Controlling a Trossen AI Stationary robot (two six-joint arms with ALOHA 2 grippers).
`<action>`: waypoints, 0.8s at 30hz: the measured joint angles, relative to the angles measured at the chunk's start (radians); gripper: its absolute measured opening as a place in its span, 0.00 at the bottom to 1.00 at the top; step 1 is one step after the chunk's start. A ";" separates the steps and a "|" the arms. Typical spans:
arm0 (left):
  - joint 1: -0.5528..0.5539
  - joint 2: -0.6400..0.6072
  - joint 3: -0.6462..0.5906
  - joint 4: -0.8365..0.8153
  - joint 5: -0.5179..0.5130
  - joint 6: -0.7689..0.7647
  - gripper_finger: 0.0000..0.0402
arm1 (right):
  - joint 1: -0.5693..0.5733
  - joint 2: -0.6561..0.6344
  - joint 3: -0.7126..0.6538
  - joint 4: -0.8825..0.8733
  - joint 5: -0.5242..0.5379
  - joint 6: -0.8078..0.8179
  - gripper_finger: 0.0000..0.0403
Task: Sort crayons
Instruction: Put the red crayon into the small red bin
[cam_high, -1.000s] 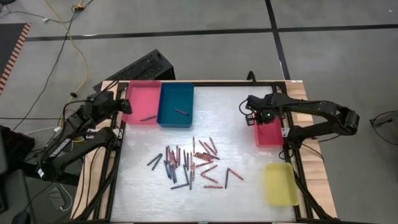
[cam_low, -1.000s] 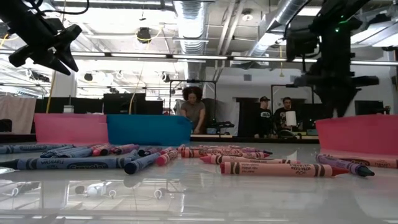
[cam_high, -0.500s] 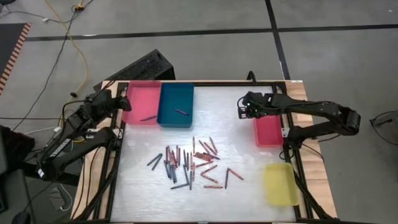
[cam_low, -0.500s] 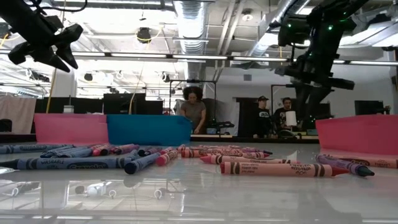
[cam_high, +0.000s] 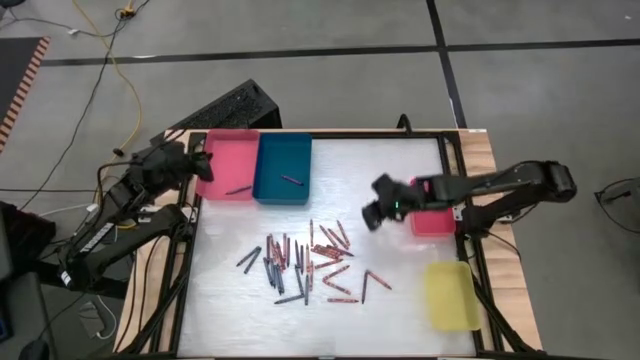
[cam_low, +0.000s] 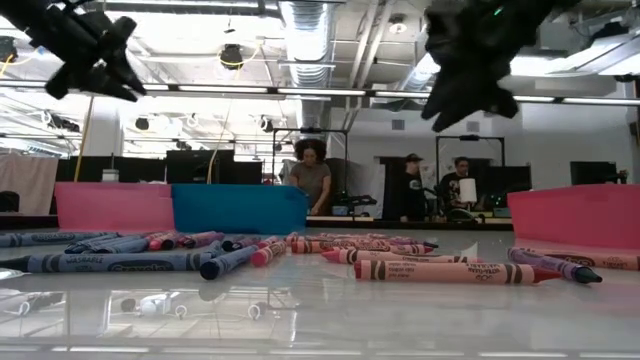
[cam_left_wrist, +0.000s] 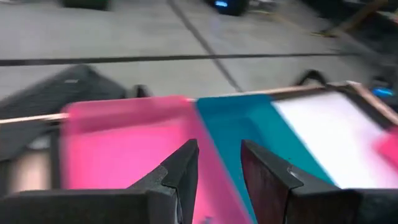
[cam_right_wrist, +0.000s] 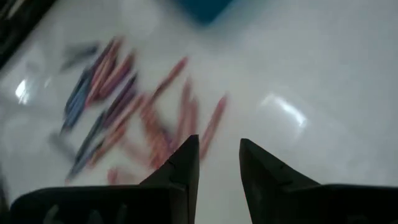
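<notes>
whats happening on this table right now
Two robot arms are sorting crayons, which lie in a loose pile mid-table. The right tool, open and empty, hangs above the table between the red tray and the pile. The left tool, also open and empty, waits over the pink tray. One crayon lies in the pink tray, one in the blue tray.

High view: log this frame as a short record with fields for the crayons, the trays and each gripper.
crayons: loose pile on the table's middle; one in the pink tray, one in the blue tray
pink tray: far left corner, touching the blue tray
red tray: at the right edge, partly under the right arm
yellow tray: near right, looks empty
left gripper: open, empty, at the pink tray's left edge
right gripper: open, empty, above bare table between the pile and the red tray
</notes>
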 joint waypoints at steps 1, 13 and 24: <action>0.000 0.000 0.000 0.011 0.042 0.002 0.27 | 0.043 0.008 0.004 -0.020 -0.001 0.026 0.28; 0.000 0.000 0.000 0.016 0.274 -0.029 0.27 | 0.424 0.177 0.007 -0.135 0.007 0.385 0.28; 0.000 0.000 0.000 0.018 0.280 -0.023 0.27 | 0.478 0.322 0.007 -0.097 0.000 0.399 0.28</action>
